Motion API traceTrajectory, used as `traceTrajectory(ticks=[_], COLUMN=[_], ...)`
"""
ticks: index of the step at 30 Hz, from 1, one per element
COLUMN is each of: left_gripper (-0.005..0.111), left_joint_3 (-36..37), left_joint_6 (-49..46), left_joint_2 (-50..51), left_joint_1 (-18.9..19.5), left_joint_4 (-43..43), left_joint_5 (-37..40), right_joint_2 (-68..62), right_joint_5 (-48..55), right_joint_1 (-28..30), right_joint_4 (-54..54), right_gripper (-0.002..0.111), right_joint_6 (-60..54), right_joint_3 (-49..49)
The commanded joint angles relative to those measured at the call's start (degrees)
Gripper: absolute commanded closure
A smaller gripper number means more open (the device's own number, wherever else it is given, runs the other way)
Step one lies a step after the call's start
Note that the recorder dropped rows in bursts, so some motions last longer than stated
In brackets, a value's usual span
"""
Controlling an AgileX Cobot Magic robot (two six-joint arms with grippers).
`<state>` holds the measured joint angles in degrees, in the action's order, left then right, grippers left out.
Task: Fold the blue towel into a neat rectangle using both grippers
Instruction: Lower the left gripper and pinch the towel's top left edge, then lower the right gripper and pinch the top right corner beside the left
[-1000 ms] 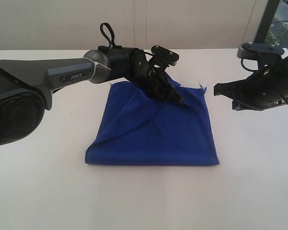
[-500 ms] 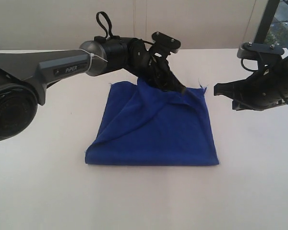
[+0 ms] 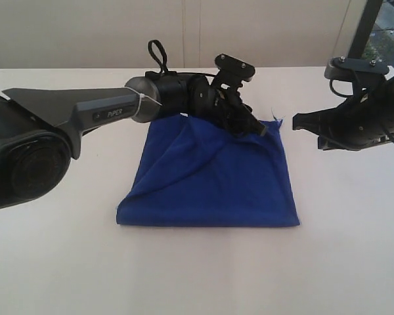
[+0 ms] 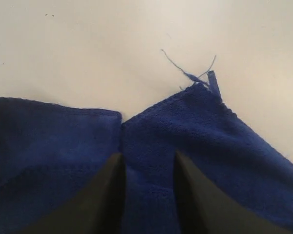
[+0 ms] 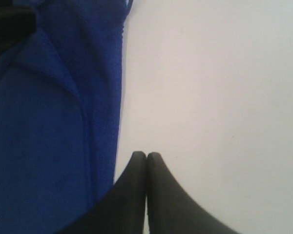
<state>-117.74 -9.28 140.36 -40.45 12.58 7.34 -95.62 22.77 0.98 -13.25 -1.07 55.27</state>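
Note:
The blue towel (image 3: 210,177) lies folded to a rough square on the white table (image 3: 354,249), with a diagonal ridge running up to its far edge. My left gripper (image 3: 255,128) is low over the far right part of the towel. In the left wrist view, the left gripper (image 4: 147,158) is open above the towel (image 4: 210,131) with nothing held between its jaws, and a loose thread (image 4: 185,73) marks the corner just beyond. My right gripper (image 3: 297,123) hovers just right of the towel's far right corner. The right gripper (image 5: 146,155) is shut and empty over bare table beside the towel edge (image 5: 49,122).
A pale wall (image 3: 262,33) closes off the far side of the table. A dark window frame (image 3: 361,29) stands at the far right. Bare table surrounds the towel in front and on both sides.
The left gripper has moved right and down along the towel's far edge, toward the far right corner. The right arm has not moved.

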Motion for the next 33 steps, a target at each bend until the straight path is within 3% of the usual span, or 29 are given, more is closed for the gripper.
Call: traceTrajectory(ticks=[1,5,7,9,22,24,28,30,33], left_gripper=[0.067,0.068,0.083,0.107,0.107,0.107,0.107,0.107,0.107], left_joint_3=[-0.2,-0.2,-0.2,-0.4,-0.4,-0.4,0.0,0.1,0.1], left_joint_6=[0.3,0.3,-0.3,-2.6,-5.0,-4.9,-4.3,-0.1,3.3], left_joint_2=[1.6,2.2,2.2,2.1,-3.8,-4.0,-8.5,-12.1,-15.6], left_joint_1=[-0.2,-0.2,-0.2,-0.3,-0.2,-0.2,-0.2,-0.2,-0.2], left_joint_4=[0.2,0.2,0.2,0.2,-0.2,-0.2,-6.6,-14.7,-21.8], left_joint_5=[-0.5,-1.5,-1.7,-1.8,0.5,4.9,22.2,33.8,40.8], right_joint_2=[0.0,0.0,0.0,0.0,0.0,0.0,0.0,0.0,-1.0], right_joint_5=[-0.7,-0.7,-0.7,-0.7,-0.7,-0.4,-0.1,-0.1,1.9], right_joint_1=[0.2,0.2,0.2,0.2,0.2,0.2,0.2,0.2,0.2], right_joint_4=[-0.2,-0.2,-0.2,-0.2,-0.2,-0.2,-0.5,-6.5,-15.4], right_gripper=[0.108,0.108,0.108,0.108,0.108,0.108,0.108,0.108,0.108], right_joint_6=[0.1,0.1,0.1,0.1,0.1,0.1,0.0,-4.9,-13.2], right_joint_3=[0.0,0.0,0.0,0.0,0.0,0.0,0.0,0.3,3.0])
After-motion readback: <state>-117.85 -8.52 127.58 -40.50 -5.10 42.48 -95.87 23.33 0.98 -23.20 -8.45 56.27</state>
